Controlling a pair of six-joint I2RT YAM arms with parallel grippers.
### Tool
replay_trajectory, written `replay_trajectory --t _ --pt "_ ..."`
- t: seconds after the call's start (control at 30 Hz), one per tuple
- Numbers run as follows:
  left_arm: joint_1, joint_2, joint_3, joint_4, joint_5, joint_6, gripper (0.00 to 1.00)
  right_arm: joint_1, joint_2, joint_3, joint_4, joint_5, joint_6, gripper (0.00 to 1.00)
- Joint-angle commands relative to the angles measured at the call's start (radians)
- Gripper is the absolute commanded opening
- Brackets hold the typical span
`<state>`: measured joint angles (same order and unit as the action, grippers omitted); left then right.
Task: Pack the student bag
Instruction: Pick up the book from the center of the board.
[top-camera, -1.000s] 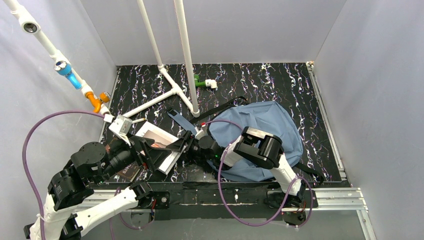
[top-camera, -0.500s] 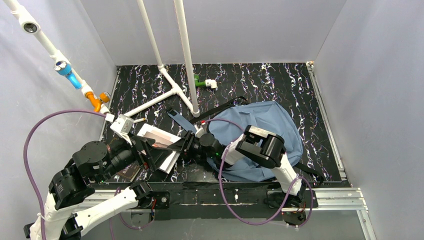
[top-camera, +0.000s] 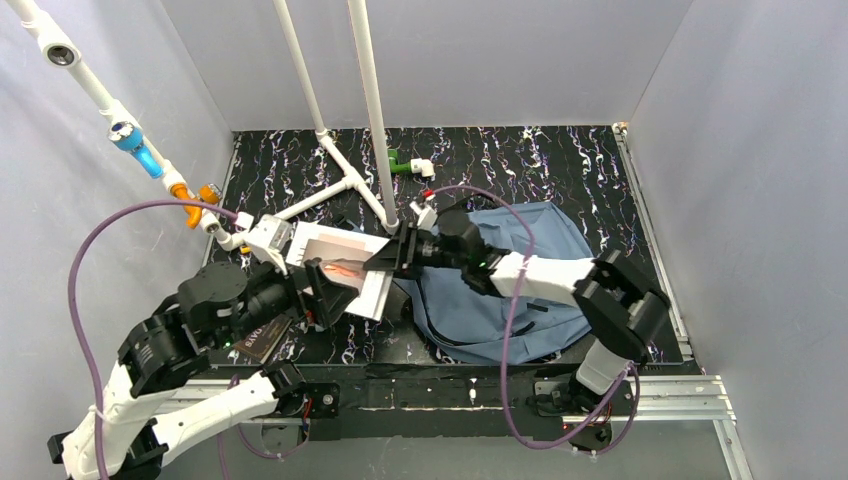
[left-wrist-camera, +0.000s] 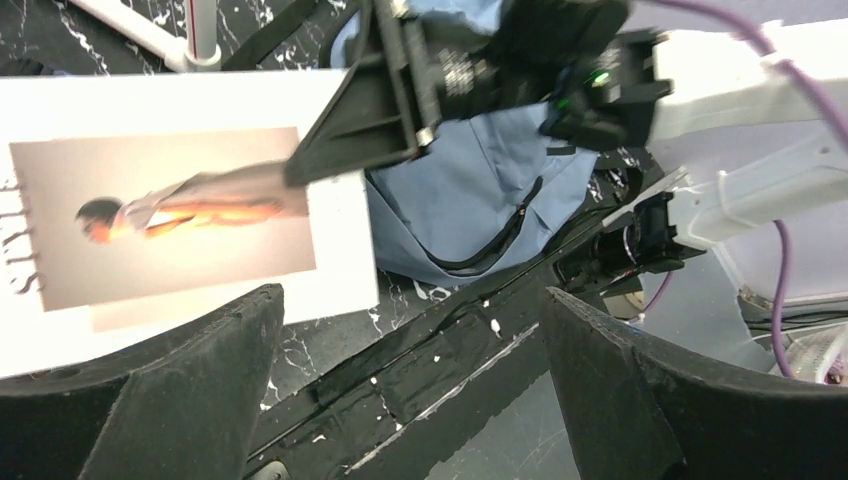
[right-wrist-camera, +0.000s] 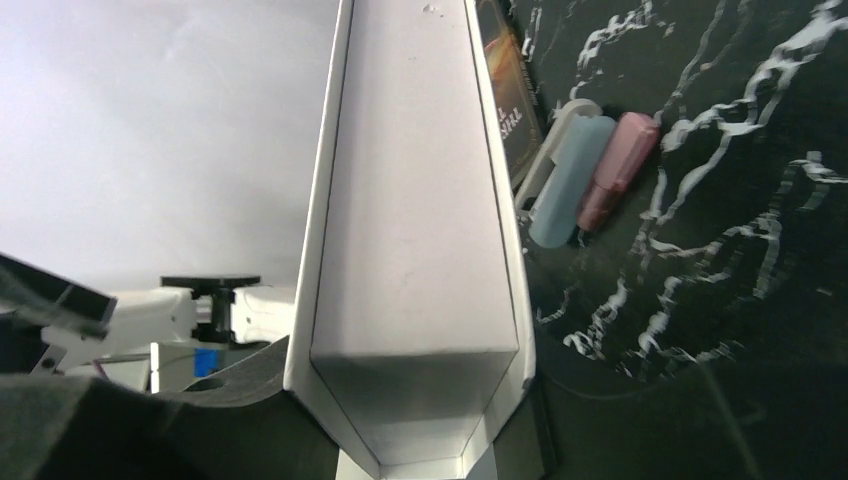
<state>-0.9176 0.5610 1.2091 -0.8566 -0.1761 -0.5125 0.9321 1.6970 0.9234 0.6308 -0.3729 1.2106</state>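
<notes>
- Top view: the right gripper (top-camera: 398, 252) is clamped on the right edge of a white book (top-camera: 335, 262), centre-left in the frame. The student bag (top-camera: 530, 290) lies slumped just right of it. The left gripper (top-camera: 318, 297) sits at the book's lower left, and a dark book (top-camera: 262, 340) lies beneath that arm.
- Left wrist view: the left fingers (left-wrist-camera: 150, 400) stand wide with nothing between them, and the bag fills the middle.
- Right wrist view: the white book sits edge-on between the jaws, with a pink and a blue item (right-wrist-camera: 590, 170) at upper right.
- Packing looks barely begun: the held book is not in the bag, and the dark book and small items remain.
</notes>
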Motion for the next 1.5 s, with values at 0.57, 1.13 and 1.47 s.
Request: replay_trajectory --t 0.57,1.13,1.47 --pt "0.012 0.194 0.047 -0.162 -0.236 0.028 0.98 -0.547 -0.429 0.021 -0.697 -0.585 -0.454 0.25" --pt "0.494 0.303 0.008 0.140 0.683 -0.096 0.98 -0.598 -0.661 -0.031 -0.653 -0.786 -0.325 0.26" --pt "0.494 0.237 -0.001 0.182 0.790 -0.246 0.98 -0.598 -0.749 0.011 -0.546 -0.837 -0.229 0.26"
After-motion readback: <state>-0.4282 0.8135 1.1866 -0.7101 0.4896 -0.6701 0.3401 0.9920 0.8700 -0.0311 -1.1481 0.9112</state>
